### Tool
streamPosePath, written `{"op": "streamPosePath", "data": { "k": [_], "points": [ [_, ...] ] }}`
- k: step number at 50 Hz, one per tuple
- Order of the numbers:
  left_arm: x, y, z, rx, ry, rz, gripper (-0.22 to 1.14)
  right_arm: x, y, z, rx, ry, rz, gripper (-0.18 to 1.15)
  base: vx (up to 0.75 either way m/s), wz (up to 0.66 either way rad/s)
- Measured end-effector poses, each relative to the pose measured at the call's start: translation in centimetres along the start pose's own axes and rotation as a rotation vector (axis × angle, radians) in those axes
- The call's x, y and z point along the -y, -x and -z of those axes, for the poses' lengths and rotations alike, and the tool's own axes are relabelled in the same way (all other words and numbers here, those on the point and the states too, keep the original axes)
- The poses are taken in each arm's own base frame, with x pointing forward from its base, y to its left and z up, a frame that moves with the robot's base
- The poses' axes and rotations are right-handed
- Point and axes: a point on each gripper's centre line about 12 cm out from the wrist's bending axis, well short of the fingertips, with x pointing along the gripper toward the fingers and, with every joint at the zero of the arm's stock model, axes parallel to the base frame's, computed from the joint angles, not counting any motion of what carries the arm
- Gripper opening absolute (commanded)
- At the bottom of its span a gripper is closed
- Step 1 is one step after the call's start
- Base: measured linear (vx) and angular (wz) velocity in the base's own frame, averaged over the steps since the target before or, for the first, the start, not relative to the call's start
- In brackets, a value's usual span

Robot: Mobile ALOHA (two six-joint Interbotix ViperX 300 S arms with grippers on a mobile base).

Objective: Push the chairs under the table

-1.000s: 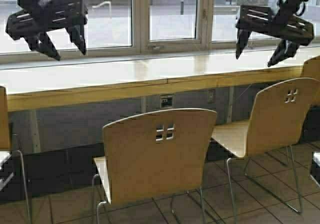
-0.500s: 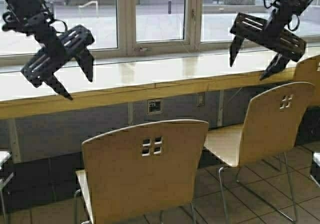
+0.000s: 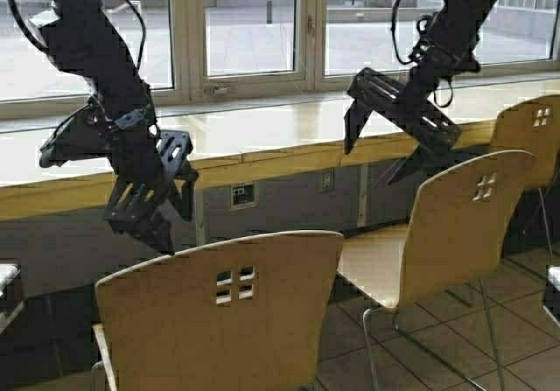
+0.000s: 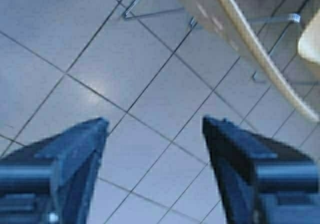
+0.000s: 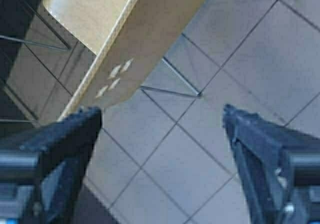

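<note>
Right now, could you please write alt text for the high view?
Two black robot grippers, left and right, hang open above two light tan bent-plywood chairs standing out from a long pale yellow wooden counter table under windows.

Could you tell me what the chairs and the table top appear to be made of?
The chairs look like bent plywood, light tan with a smooth matte face: thin curved shells, square cutouts, slim silver metal legs. The table seems to be pale yellow wood with a glossy coat, since it mirrors the window light.
</note>
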Motion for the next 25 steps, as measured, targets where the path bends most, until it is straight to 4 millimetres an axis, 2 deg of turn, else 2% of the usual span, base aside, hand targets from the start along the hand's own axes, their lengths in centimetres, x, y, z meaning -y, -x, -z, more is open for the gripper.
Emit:
{"op": "streamPosePath", "data": {
  "k": [12, 25],
  "points": [
    [-1.5, -1.1, -0.6, 0.046, 0.108, -0.049, 0.91, -0.8, -3.4, 0.6, -0.027, -0.157, -0.010, 1.03, 0.16, 0.03],
    [-2.8, -2.0, -0.7, 0.061, 0.140, -0.093, 0.91, -0.6, -7.2, 2.9, -0.068, -0.247, 0.017, 1.03, 0.15, 0.07]
  ]
}}
